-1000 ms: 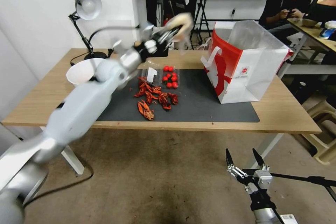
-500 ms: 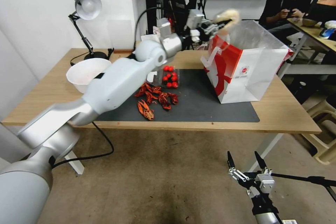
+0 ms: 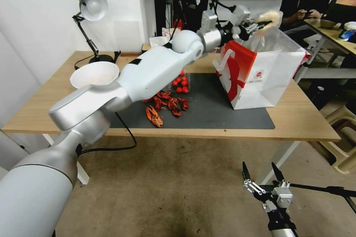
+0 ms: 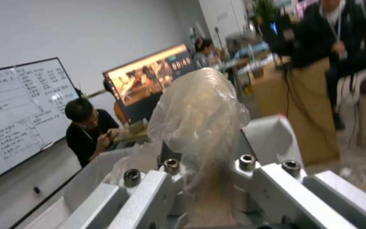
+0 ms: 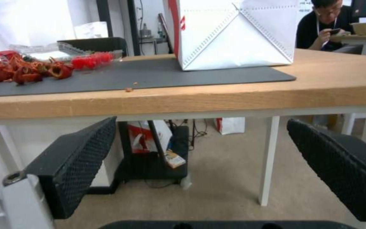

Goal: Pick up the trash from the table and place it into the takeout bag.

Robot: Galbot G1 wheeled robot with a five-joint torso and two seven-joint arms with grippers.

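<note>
We hold the wad (image 3: 270, 17) pinched in our left claw (image 3: 259, 26) directly above the bag (image 3: 265, 70) mouth; right claw (image 3: 259, 173) wide, parked below the bench (image 3: 304, 122)

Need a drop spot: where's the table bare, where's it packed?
Bare: mat between crayfish and bag; wood right of the bag; front left corner. Packed: crayfish, tomatoes, white bowl, lamp.
</note>
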